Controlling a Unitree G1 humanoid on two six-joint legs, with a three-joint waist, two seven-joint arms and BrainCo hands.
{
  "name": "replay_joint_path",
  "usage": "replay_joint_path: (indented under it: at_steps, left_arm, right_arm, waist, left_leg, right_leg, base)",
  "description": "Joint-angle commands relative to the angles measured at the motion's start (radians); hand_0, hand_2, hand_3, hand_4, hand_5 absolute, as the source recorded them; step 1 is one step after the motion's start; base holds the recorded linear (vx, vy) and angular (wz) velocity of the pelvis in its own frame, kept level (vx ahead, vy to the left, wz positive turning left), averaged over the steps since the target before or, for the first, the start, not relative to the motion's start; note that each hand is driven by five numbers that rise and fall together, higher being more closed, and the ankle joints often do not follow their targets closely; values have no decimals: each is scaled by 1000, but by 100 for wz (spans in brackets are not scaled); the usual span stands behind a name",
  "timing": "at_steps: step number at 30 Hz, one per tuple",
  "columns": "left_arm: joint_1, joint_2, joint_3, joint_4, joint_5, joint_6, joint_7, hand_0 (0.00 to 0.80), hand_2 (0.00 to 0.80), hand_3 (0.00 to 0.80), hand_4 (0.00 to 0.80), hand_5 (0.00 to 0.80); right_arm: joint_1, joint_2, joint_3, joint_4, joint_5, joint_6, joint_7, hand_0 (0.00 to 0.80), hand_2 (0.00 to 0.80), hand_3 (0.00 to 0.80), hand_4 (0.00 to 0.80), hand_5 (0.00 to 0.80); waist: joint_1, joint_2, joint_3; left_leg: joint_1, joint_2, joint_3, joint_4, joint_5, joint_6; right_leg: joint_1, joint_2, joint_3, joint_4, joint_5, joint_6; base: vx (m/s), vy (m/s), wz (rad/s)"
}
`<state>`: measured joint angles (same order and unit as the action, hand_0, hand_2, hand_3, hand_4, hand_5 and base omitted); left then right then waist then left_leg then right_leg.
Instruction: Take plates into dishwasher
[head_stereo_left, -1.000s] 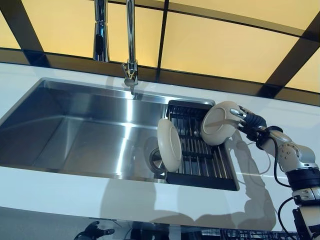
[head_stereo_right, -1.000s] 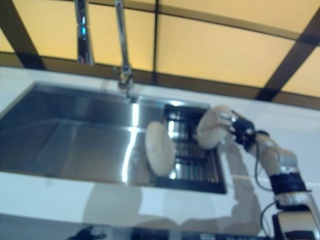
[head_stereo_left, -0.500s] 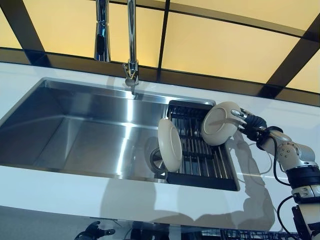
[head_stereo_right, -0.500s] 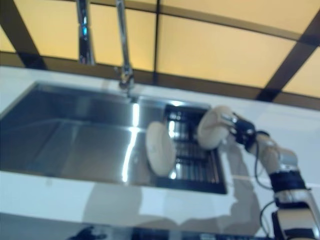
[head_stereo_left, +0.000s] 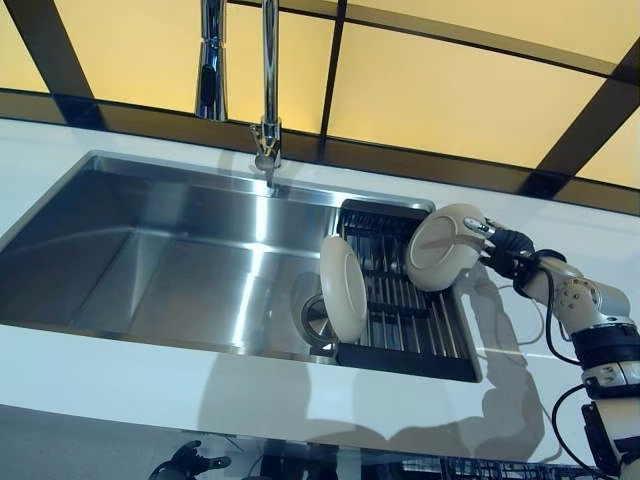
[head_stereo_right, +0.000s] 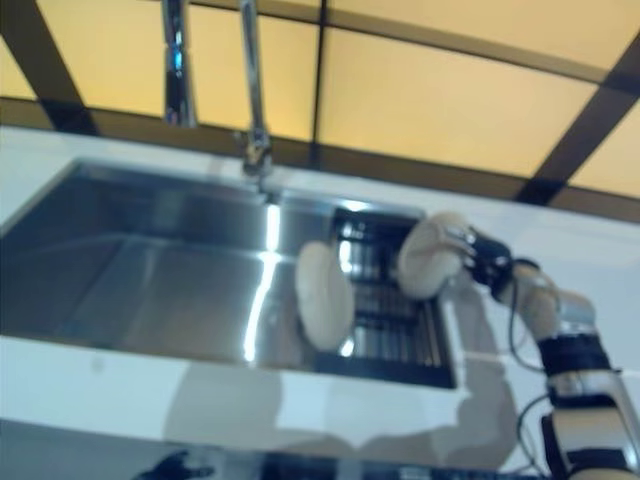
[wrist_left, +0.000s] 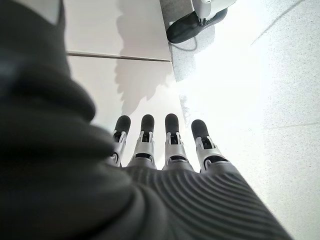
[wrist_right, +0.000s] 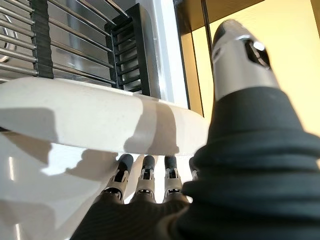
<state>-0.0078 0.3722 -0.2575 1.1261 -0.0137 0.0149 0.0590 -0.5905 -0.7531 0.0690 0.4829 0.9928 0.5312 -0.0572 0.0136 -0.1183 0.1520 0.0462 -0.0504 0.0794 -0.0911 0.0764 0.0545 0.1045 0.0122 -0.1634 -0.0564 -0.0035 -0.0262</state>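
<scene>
Right hand (head_stereo_left: 503, 250) reaches in over the white counter (head_stereo_left: 120, 385) and reaches open around a cream plate's rim, not yet gripping it, fingers (wrist_right: 145, 172) straight and spread and the thumb (wrist_right: 240, 55) standing apart from them; the plate rests on edge, tilted, at the far right corner of the black rack (head_stereo_left: 405, 320) set in the steel sink (head_stereo_left: 150, 260); a second plate (head_stereo_left: 343, 288) stands upright at the rack's left edge, well apart from the first one, beside the drain (head_stereo_left: 316, 318); the tap (head_stereo_left: 266, 85) rises behind the sink, left of the rack; the left hand (wrist_left: 165, 145) hangs low beneath the counter, fingers straight, holding nothing.
</scene>
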Motion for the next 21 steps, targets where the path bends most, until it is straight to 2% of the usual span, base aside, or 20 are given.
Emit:
replay_joint_path:
  at_steps: [1, 19, 20, 21]
  left_arm:
    - [-46, 12, -60, 14, 0, -1, 1, 0, 0, 0, 0, 0]
    - [-61, 13, -71, 5, 2, 12, 1, 0, 0, 0, 0, 0]
    - [-62, 13, -71, 7, 1, 11, 0, 0, 0, 0, 0, 0]
    - [-62, 12, -71, 5, 1, 11, 1, 0, 0, 0, 0, 0]
  right_arm:
    - [-102, 12, 42, 41, -9, 7, -17, 0, 0, 0, 0, 0]
    - [-161, 27, 94, 98, -72, 49, -16, 0, 0, 0, 0, 0]
    - [-161, 29, 96, 98, -77, 51, -15, 69, 69, 69, 69, 69]
    - [-163, 30, 99, 99, -75, 51, -18, 94, 94, 94, 94, 94]
  waist:
    - [33, 37, -29]
    - [44, 39, -14]
    - [44, 40, -15]
    - [44, 40, -14]
  left_leg:
    - [57, -9, 3, 4, -146, 40]
    - [56, -9, -2, 4, -143, 41]
    - [55, -9, -3, 4, -142, 41]
    - [55, -9, -3, 4, -142, 41]
  right_leg:
    - [-59, -18, -33, 159, -70, 58]
    - [-65, -20, -36, 171, -77, 55]
    - [-66, -20, -35, 172, -78, 54]
    - [-67, -20, -35, 173, -79, 53]
  base:
    - [0, 0, 0]
    - [0, 0, 0]
    - [0, 0, 0]
    - [0, 0, 0]
